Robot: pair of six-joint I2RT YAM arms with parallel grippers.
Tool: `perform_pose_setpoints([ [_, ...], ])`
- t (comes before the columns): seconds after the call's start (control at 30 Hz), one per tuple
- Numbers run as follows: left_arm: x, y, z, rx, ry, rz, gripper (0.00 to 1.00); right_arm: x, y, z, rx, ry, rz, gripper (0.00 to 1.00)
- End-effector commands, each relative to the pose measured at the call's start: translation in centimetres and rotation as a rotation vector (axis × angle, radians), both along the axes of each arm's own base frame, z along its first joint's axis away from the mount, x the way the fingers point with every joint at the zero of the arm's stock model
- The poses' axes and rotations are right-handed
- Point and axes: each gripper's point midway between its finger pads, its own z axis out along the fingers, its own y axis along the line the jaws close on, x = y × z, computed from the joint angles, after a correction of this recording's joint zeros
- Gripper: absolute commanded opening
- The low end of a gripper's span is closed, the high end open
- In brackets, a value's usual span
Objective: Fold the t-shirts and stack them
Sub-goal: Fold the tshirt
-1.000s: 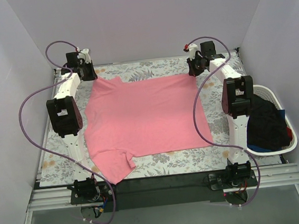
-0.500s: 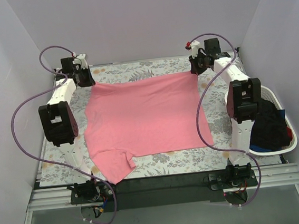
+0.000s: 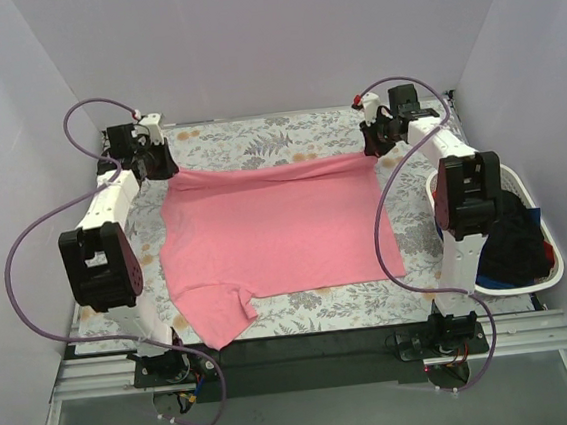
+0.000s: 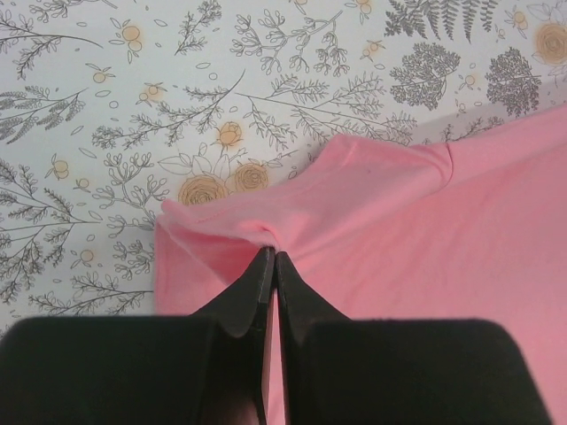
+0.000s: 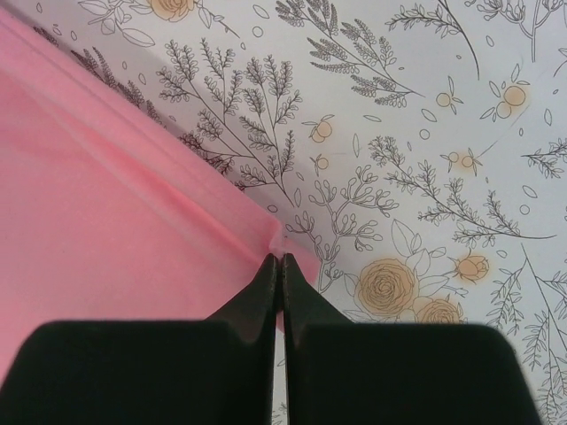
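A salmon-pink t-shirt (image 3: 275, 228) lies spread over the middle of the floral tablecloth (image 3: 256, 140), one sleeve at the near left. My left gripper (image 3: 162, 168) is shut on its far left corner, and the left wrist view shows the fingertips (image 4: 266, 266) pinching a bunch of pink cloth (image 4: 399, 239). My right gripper (image 3: 372, 147) is shut on the far right corner, and the right wrist view shows the pink edge (image 5: 115, 204) pinched at the fingertips (image 5: 276, 266). The far edge hangs stretched and lifted between the two grippers. Dark shirts (image 3: 512, 241) lie in the basket.
A white oval laundry basket (image 3: 552, 265) stands at the right edge of the table, beside the right arm. Grey walls close in the back and both sides. Purple cables loop off both arms.
Both grippers have moved up and toward the front with the shirt's far corners. The far edge has been pulled straight and taut, and the collar bump at the far left has flattened out.
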Motion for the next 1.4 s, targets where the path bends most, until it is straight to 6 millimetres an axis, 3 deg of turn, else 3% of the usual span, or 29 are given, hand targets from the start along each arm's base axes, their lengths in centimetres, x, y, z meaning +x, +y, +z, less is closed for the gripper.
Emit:
perform_pose_setpoints([
  [0.0, -2.1, 0.3, 1.7, 0.037, -0.048, -0.018, 0.00, -0.6, -0.2, 2.7, 0.001, -0.058, 0.036, 0.01],
  [0.3, -6.4, -0.1, -0.1, 0.036, 0.015, -0.026, 0.00, -2.8, -0.3, 0.5, -0.014, -0.002, 0.057, 0.01],
  [0.43, -8.2, 0.0, -2.5, 0.040, 0.078, -0.018, 0.00, -3.3, -0.4, -0.9, -0.016, 0.032, 0.057, 0.01],
  [0.7, -9.8, 0.1, -4.6, 0.044, 0.145, -0.003, 0.00, -3.9, -0.8, -2.3, -0.038, 0.059, 0.059, 0.01],
  [1.03, -9.2, 0.5, -1.4, 0.069, 0.102, 0.002, 0.00, -4.4, -0.7, -0.2, -0.031, 0.034, 0.070, 0.01],
  [1.2, -10.5, 0.4, -2.0, 0.080, 0.128, -0.016, 0.00, -5.4, -1.1, -1.7, -0.056, 0.068, 0.072, 0.01],
  [1.37, -12.3, 0.6, -3.9, 0.102, 0.173, -0.023, 0.00, -6.2, -1.1, -2.5, -0.054, 0.091, 0.079, 0.01],
])
